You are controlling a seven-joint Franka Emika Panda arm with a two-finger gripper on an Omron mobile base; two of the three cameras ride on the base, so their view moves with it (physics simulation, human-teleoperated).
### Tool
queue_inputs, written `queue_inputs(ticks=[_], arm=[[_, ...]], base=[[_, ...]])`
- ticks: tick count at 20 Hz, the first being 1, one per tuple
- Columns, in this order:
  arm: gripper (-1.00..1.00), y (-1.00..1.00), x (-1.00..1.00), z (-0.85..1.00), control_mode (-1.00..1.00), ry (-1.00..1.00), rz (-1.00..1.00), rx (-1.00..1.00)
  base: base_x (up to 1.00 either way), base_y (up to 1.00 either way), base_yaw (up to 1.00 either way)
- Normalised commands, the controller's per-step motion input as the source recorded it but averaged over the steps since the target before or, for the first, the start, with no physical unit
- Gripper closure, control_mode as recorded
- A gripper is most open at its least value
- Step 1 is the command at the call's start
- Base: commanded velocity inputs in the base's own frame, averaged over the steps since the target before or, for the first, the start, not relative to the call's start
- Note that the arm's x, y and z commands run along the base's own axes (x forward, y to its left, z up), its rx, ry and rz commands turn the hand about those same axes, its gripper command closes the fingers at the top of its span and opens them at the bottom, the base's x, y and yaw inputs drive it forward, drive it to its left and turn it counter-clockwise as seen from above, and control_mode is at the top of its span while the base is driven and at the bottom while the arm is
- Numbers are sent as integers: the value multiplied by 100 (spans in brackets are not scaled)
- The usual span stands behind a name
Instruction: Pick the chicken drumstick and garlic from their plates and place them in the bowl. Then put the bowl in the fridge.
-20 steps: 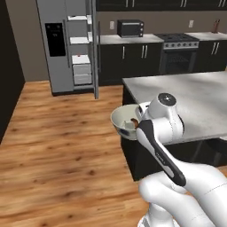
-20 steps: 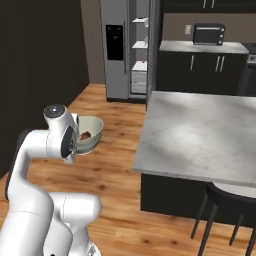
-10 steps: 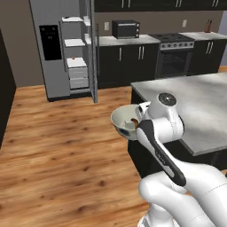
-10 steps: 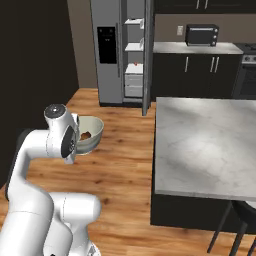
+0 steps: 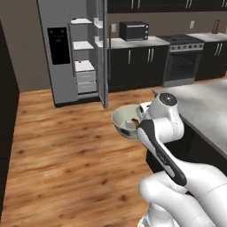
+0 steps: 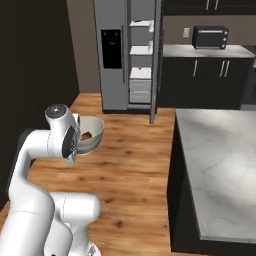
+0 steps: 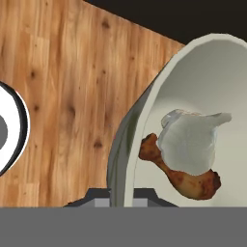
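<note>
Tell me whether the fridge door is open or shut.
Open: the fridge has one door swung out edge-on, baring white shelves and drawers inside.

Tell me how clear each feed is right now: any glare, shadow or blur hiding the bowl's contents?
Hand view: sharp and evenly lit, garlic and drumstick plain inside the bowl, no glare. Left base view: soft, the bowl shows a brown speck and the pale garlic; the arm hides its near side. Right base view: left wall very dark, fridge interior bright.
</note>
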Motion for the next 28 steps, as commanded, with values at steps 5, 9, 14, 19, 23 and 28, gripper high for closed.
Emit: queue_inputs(ticks=[5, 9, 14, 19, 23, 28], arm=[[100, 0, 0, 0, 100, 0, 0, 0], [100, 0, 0, 0, 100, 0, 0, 0], [100, 0, 0, 0, 100, 0, 0, 0], [100, 0, 0, 0, 100, 0, 0, 0], [100, 0, 0, 0, 100, 0, 0, 0], [100, 0, 0, 0, 100, 0, 0, 0]], base=[[70, 55, -15], [76, 41, -22], [79, 44, -16], [85, 53, -1], [89, 54, 0], [90, 45, 0]])
